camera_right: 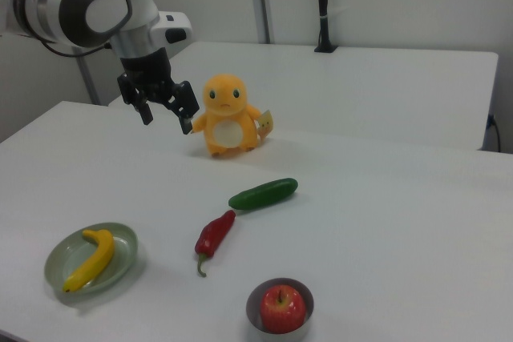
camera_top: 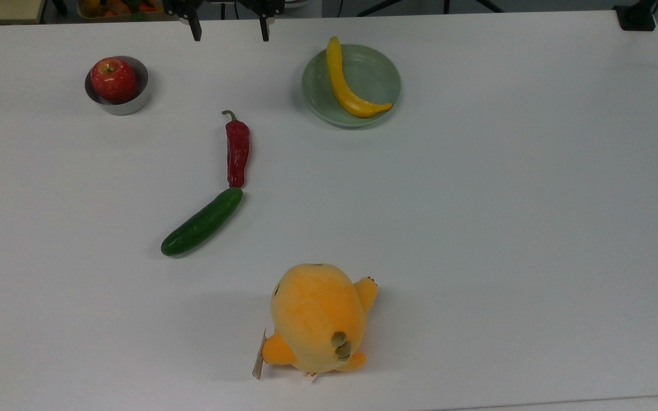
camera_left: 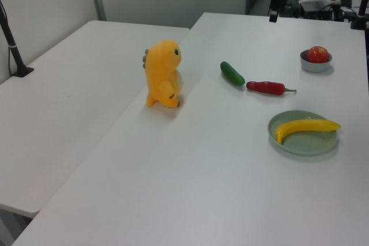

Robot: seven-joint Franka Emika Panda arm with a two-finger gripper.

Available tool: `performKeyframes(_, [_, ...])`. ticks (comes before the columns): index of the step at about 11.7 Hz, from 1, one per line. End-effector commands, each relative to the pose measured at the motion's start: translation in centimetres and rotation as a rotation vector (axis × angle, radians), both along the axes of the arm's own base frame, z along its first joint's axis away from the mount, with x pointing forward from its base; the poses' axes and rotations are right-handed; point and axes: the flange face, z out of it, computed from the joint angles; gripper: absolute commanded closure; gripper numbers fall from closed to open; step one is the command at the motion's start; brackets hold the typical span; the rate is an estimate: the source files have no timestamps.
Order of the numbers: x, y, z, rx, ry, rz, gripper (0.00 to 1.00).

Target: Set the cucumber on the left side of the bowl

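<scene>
So my two fingers (camera_right: 147, 114) are spread wide apart with nothing between them, pointing down, and my gripper (camera_right: 166, 117) hangs in the air above the white table (camera_top: 506, 228), touching nothing. In the top view the two black fingertips poke in at the upper edge, between the bowl and the plate but further back than both. In the right view my gripper sits just to the right view's left of the orange plush toy (camera_right: 226, 114), and my white arm (camera_right: 88, 2) comes in from the right view's upper left. The cucumber (camera_top: 201, 222) lies flat on the table, well apart from my fingers, slanted in the top view, with its upper end right up against the pointed tip of the red chili pepper (camera_top: 237, 149); I can't tell if they actually touch or there's a sliver of gap. The chili lies roughly lengthwise up the top view, with its green stem pointing away from the cucumber. The little metal bowl (camera_top: 129, 103) holds a red apple (camera_top: 113, 79) and sits toward the top view's upper left, well apart from the cucumber. Over on the top view's right of the chili there's a pale green plate (camera_top: 374, 77) with a yellow banana (camera_top: 345, 85) lying across it. The plush stands near the top view's bottom edge, below the cucumber.
</scene>
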Motion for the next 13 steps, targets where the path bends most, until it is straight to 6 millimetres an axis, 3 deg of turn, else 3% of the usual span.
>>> performKeyframes(1, [0.6,-0.3,-2.5,-0.009,0.017,0.086,0.0])
performKeyframes(6, [5.6,-3.8,-6.9,-0.035,-0.145,0.029,0.0])
performKeyframes(10, [9.5,-7.0,-13.0,-0.064,-0.263,-0.033,0.0])
performKeyframes(13, [11.7,-8.2,-17.9,-0.069,-0.306,-0.082,0.0])
